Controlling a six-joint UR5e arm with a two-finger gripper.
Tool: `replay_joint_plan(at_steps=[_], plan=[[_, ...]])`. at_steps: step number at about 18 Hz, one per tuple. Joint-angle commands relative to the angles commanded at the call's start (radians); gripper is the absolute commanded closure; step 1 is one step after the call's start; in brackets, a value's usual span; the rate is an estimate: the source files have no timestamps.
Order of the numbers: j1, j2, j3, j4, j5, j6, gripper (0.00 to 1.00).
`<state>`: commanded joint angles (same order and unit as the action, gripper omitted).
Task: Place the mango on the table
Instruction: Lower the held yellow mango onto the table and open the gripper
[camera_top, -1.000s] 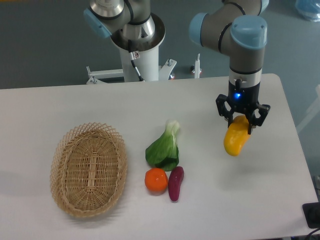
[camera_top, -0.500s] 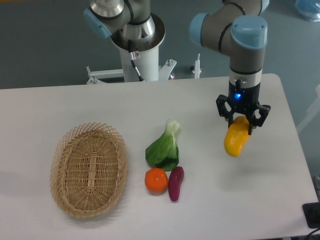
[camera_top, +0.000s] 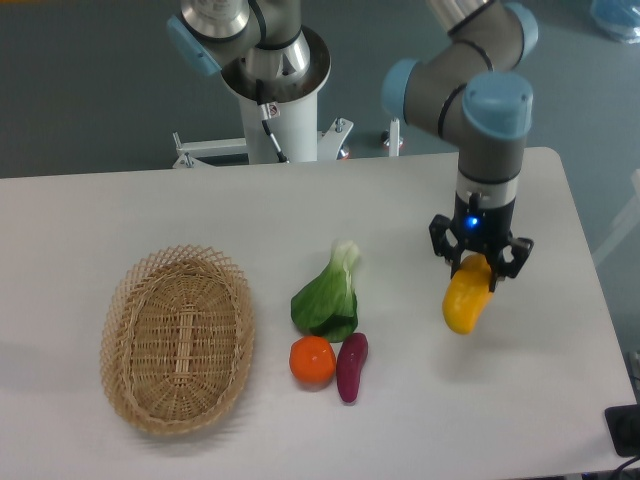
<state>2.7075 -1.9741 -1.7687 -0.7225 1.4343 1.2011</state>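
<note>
In the fixed camera view, the mango (camera_top: 465, 303) is held at its upper end between the fingers of the gripper (camera_top: 479, 262), which is closed around it, the fruit hanging tilted with its lower end down and to the left. The gripper is pointed straight down from the arm (camera_top: 488, 150), and a small blue light is seen on its wrist. The mango is located over the right part of the table (camera_top: 520, 400); whether its lower tip is touching the white surface cannot be told from this angle. Well apart to the left, a bok choy (camera_top: 329, 295) is laid near the middle of the table, with an orange (camera_top: 312, 360) just below it and a purple sweet potato (camera_top: 351, 366) beside the orange, the two seemingly touching. Further left, an oval wicker basket (camera_top: 180, 338) is set on the table. Behind the far edge of the table, the white base (camera_top: 272, 95) of the robot is seen.
</note>
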Motion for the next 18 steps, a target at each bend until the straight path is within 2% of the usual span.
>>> replay_joint_plan(at_steps=[3,9,10,12,13,18], plan=[[-0.012,-0.058,0.000,0.002,0.002,0.000,0.42],[-0.021,-0.074,-0.008,0.000,0.005,0.002,0.36],[-0.021,-0.075,-0.009,-0.002,0.005,0.002,0.32],[-0.021,-0.072,-0.011,0.000,0.005,0.002,0.08],[-0.021,-0.072,-0.011,0.000,0.005,0.002,0.00],[-0.021,-0.063,-0.008,0.000,0.005,0.003,0.00]])
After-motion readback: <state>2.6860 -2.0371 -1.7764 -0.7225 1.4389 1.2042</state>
